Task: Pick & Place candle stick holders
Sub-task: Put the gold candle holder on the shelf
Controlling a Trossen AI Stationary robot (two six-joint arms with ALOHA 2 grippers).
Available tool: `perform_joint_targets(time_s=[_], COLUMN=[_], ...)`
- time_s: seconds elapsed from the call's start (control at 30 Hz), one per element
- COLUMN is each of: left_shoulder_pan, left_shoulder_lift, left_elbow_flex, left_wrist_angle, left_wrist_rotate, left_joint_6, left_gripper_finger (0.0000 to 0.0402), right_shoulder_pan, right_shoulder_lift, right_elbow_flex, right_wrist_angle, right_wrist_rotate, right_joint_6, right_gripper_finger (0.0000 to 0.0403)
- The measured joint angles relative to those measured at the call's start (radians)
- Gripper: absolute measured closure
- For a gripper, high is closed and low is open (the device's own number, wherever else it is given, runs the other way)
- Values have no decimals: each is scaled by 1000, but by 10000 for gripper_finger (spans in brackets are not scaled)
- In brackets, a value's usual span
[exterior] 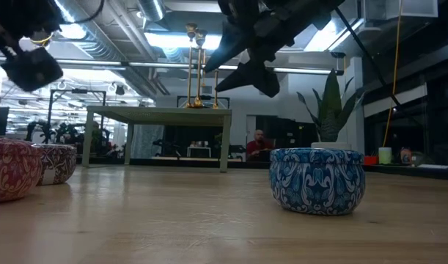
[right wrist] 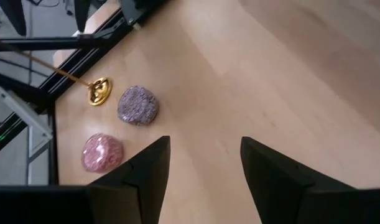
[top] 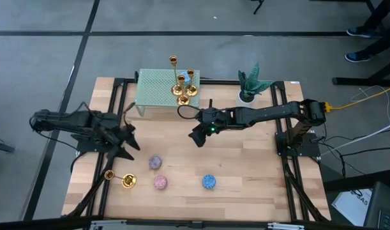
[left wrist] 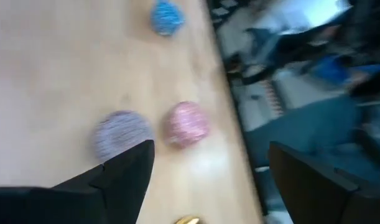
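Grey floor surrounds our wooden bench [top: 246, 160], and the low view looks across it into a lit room beyond.

Our right tool [top: 198, 136] hangs above the middle of the bench with its 2 fingers spread apart and nothing between them; the right wrist view shows bare wood in the gap. Just behind it, toward the far edge, sits a pale green stand [top: 153, 89] carrying 3 candle stick holders [top: 184, 86], upright and clustered at the corner nearest this tool. A potted plant [top: 251, 83] stands to that tool's far side, near the arm's base.

Our left tool [top: 127, 142] hovers over the left part of the bench, fingers apart and empty as well. The 4th candle stick holder [top: 121, 179] stands upright in front of this tool, toward the near edge, its round base near the purple-grey candle [top: 156, 163] and the pink candle [top: 160, 183]. Both candles sit between the 2 tools, nearer the left one. The blue candle [top: 209, 182] rests in front of the right tool, near the front edge, well apart from the 4th holder.
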Motion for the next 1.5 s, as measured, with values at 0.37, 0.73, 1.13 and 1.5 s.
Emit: perform_joint_targets(time_s=[0.37, 0.73, 1.13, 1.5], left_shoulder_pan=[-7, -7, -7, -8], left_shoulder_lift=[35, 35, 63, 120], left_elbow_flex=[387, 596, 565, 398], left_wrist_angle=[-481, -796, -821, -606], left_wrist_rotate=[-36, 46, 86, 292], left_joint_6=[88, 29, 270, 612], left_gripper_finger=[111, 128, 146, 146], right_shoulder_pan=[0, 0, 0, 0], right_shoulder_lift=[0, 0, 0, 0], right_elbow_flex=[0, 0, 0, 0], right_wrist_angle=[1, 1, -3, -7], right_wrist_rotate=[47, 47, 47, 47], right_joint_6=[-29, -32, -137, -260], right_gripper_finger=[202, 202, 202, 202])
